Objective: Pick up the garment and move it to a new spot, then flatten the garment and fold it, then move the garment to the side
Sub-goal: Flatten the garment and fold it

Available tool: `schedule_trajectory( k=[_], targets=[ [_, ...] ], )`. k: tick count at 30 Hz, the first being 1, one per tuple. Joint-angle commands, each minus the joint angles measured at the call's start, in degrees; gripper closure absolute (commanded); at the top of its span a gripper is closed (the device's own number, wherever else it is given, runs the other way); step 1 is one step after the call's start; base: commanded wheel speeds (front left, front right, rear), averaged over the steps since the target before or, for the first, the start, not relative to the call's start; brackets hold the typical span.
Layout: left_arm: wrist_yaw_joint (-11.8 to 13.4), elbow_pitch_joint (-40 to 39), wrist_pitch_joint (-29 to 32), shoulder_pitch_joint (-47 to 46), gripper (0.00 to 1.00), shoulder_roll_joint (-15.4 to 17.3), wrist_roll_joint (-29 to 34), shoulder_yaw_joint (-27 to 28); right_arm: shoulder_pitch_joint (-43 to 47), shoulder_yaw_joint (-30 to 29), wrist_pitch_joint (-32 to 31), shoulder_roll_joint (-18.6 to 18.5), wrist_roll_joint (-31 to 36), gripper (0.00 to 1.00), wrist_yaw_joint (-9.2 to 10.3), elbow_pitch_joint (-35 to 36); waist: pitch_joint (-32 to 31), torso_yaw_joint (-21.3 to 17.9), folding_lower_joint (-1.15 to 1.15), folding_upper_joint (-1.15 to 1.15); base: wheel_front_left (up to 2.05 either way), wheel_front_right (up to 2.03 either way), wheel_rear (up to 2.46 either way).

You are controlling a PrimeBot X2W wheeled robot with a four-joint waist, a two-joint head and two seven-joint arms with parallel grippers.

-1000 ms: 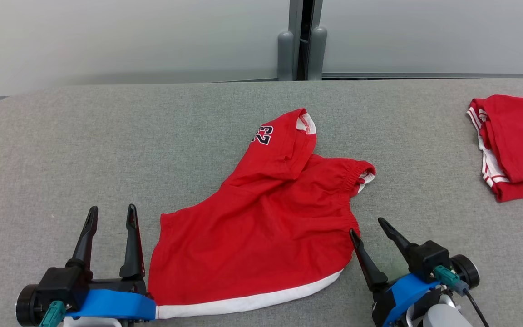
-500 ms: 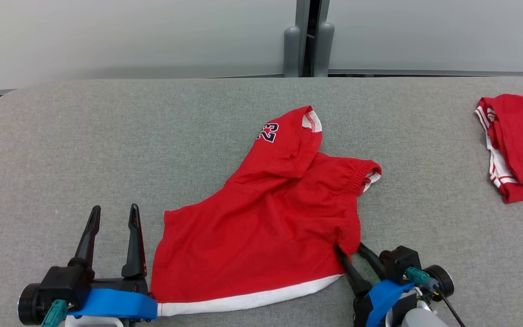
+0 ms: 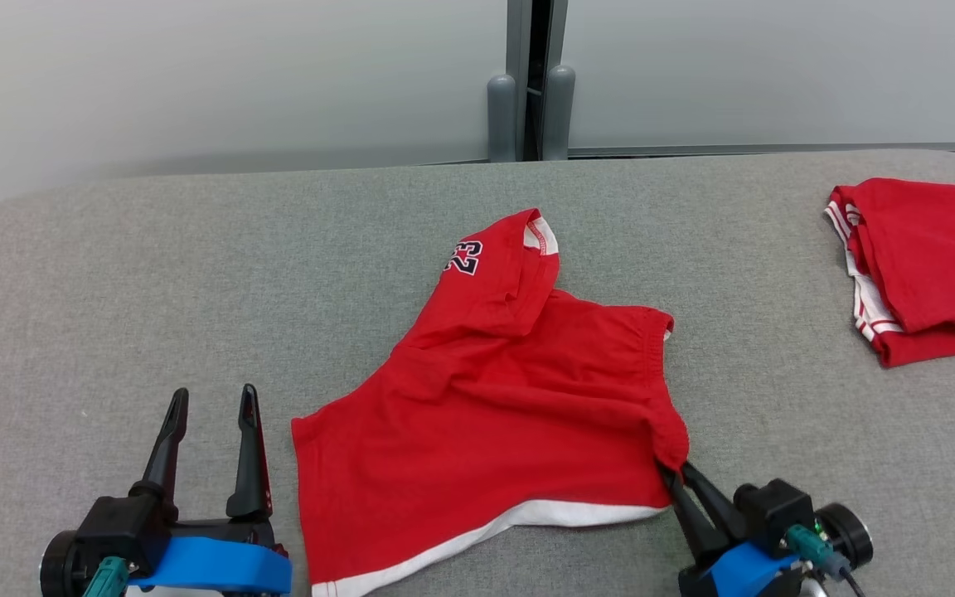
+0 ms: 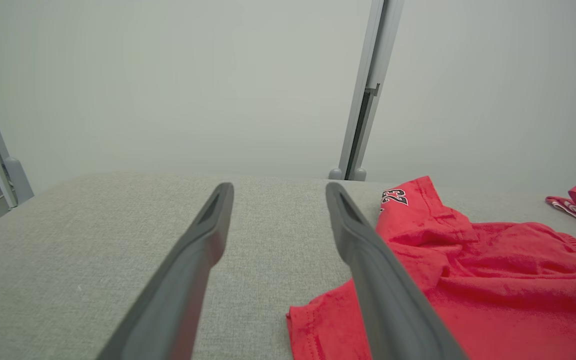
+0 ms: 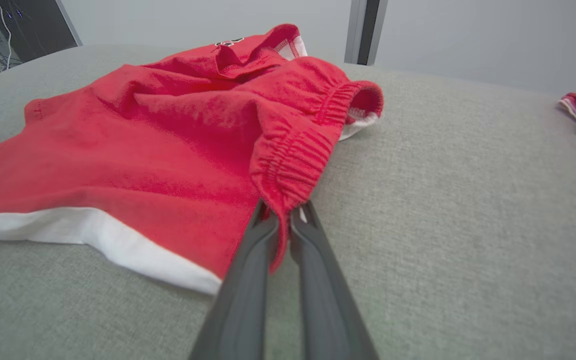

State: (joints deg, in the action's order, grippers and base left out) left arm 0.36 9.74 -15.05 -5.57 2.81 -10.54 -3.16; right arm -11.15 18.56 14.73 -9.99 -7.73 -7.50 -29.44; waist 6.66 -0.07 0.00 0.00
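The red garment point(image 3: 494, 414), a pair of shorts, lies crumpled on the grey table point(image 3: 154, 274), about midway across it and toward its near edge. One leg is folded over toward the table's far side and shows a dark number 23 point(image 3: 464, 257). A white hem band point(image 3: 527, 518) runs along the side closest to the table's near edge. The right gripper point(image 3: 676, 471) sits low at the table's near right. Its two dark fingers are pinched together on the gathered elastic waistband point(image 5: 293, 150), and in the right wrist view a fold of red cloth is clamped between them and hangs down past the fingertips. Around that pinch the fabric is drawn into a small peak, while the remainder of the shorts rests on the table. The left gripper point(image 3: 214, 394) is at the table's near left, just beside the shorts' left corner without touching it. Its fingers are spread wide with nothing between them but bare table surface. A second red garment with white stripes point(image 3: 925, 265) lies bunched at the table's far right, well apart from the shorts.
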Motion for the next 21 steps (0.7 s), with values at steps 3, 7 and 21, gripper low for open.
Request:
schedule_trajectory(
  k=[3, 7, 21],
  targets=[
    [0.2, 0.0, -0.2, 1.0, 0.0, 0.2, -0.3, 0.0, 5.3, 1.0, -3.0, 0.4, 0.7, 1.0, 0.02, 4.9, -0.4, -0.5, 0.0, 0.0, 0.0, 0.0, 0.0],
    [0.4, -0.2, -0.2, 1.2, 0.0, 0.2, -0.4, 0.0, 9.7, 1.8, -6.7, -0.1, -0.3, 0.76, 0.02, 10.9, -0.6, -0.8, 0.0, 0.0, 0.0, 0.0, 0.0],
    [0.0, -0.2, -0.2, 0.3, 0.0, 0.2, 0.0, 0.2, 4.3, -7.2, -8.3, -1.7, 2.1, 0.0, 0.02, 21.9, 0.3, -0.6, 0.0, 0.0, 0.0, 0.0, 0.0]
  ],
)
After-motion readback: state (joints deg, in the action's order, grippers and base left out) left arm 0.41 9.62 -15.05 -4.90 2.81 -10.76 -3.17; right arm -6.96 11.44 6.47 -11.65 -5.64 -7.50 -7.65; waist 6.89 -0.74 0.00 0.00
